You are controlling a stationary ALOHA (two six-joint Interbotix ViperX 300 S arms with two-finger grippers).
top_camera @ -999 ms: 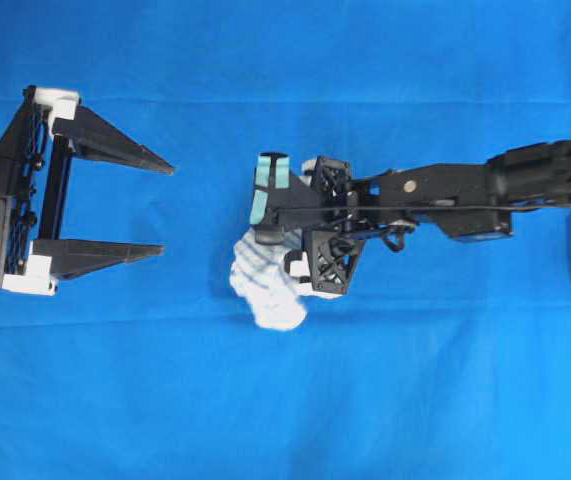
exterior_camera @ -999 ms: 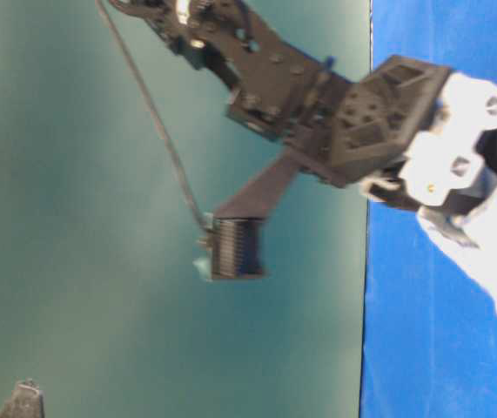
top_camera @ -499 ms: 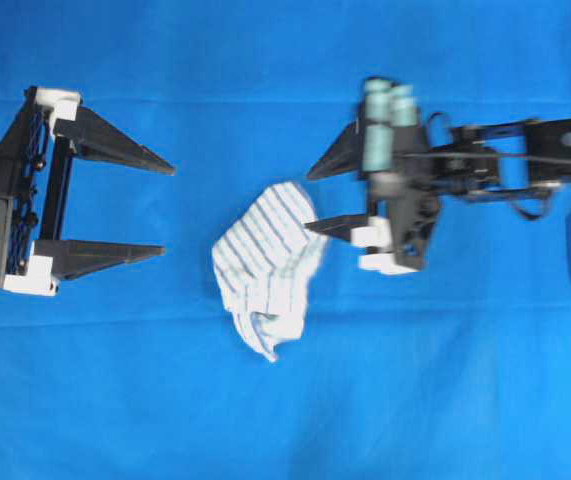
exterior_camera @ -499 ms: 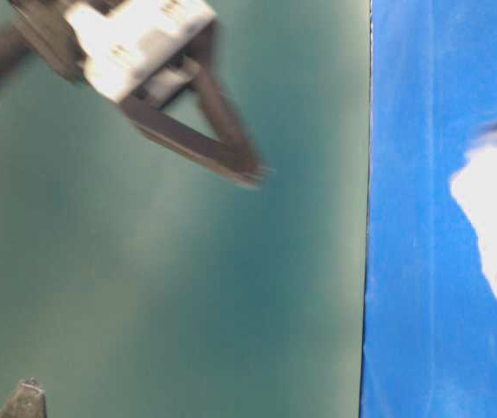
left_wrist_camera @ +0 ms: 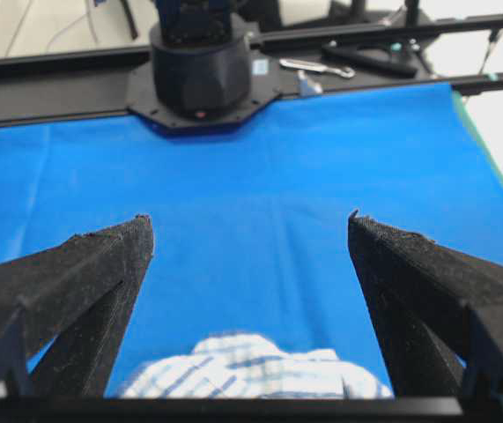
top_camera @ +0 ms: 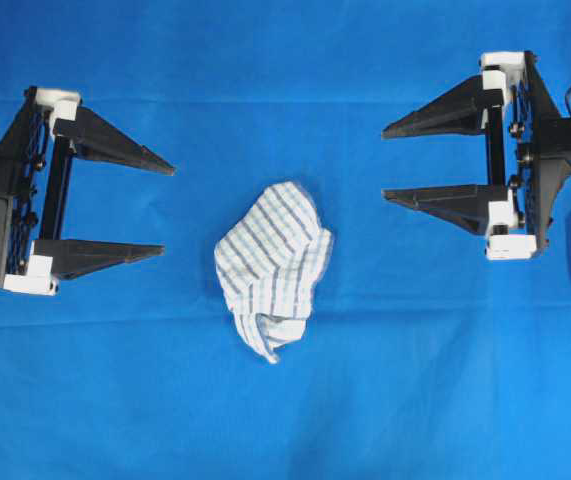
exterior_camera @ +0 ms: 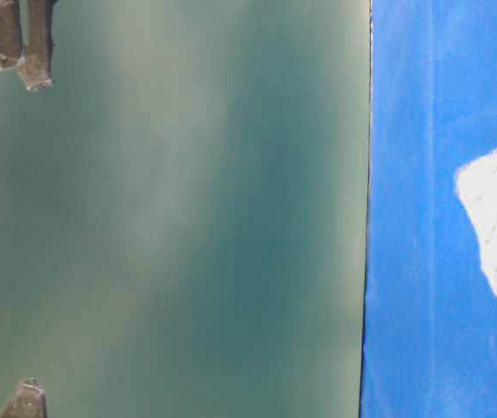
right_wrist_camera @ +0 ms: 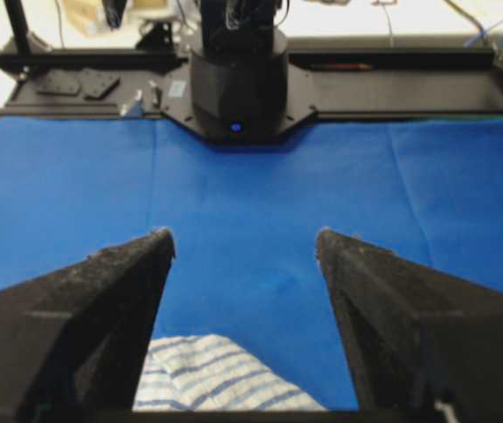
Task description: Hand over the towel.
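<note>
The towel (top_camera: 270, 265), white with thin grey-blue stripes, lies crumpled on the blue tablecloth midway between the two arms, and nothing touches it. It also shows at the right edge of the table-level view as a white heap, the towel (exterior_camera: 496, 235). My left gripper (top_camera: 168, 209) stands open to the towel's left, well apart from it. My right gripper (top_camera: 383, 163) stands open to its upper right, also apart. In each wrist view, the towel (left_wrist_camera: 251, 374) (right_wrist_camera: 220, 379) lies low between the spread fingers of the left gripper (left_wrist_camera: 249, 218) and the right gripper (right_wrist_camera: 243, 233).
The blue tablecloth (top_camera: 285, 420) covers the table. The right arm's black base (left_wrist_camera: 198, 70) and the left arm's base (right_wrist_camera: 238, 79) stand at opposite table ends on a black frame. A green backdrop (exterior_camera: 187, 218) fills the table-level view.
My right gripper has let go of the towel, pulled back to the right and levelled out. The towel dropped and lies crumpled on the cloth. The left arm has not moved.
</note>
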